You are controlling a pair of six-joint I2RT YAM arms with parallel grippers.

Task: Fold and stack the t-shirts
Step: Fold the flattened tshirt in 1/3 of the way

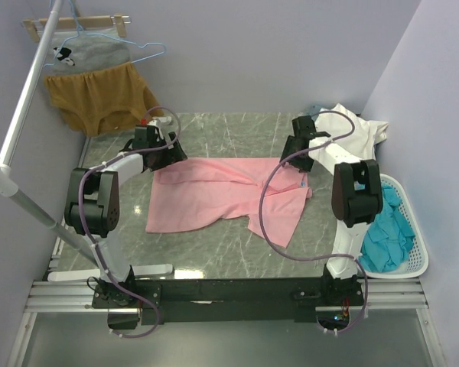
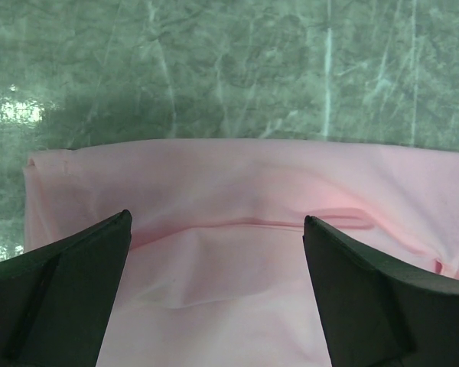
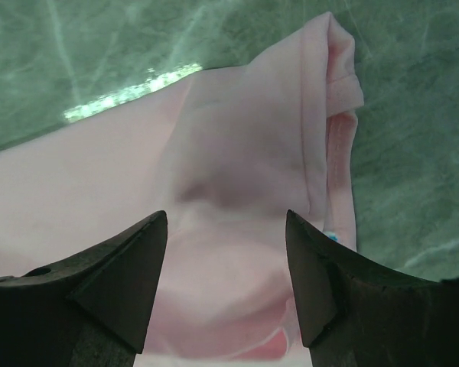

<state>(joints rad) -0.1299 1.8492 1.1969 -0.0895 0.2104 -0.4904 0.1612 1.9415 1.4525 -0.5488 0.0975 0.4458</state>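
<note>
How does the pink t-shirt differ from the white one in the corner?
The pink t-shirt lies spread across the table; the white t-shirt is bunched at its far right corner. The left gripper and right gripper hang open over the pink t-shirt, neither over the white. Both are plain.

Pink t-shirt: spread on the bench, reaching from one set of fingers to the other.
Left fingers: over the shirt's far left corner.
Right fingers: over its far right edge.
White t-shirt: crumpled just outboard of the right fingers.
Teal t-shirts: in the basket, outboard of the right fingers and nearer the bases.
</note>
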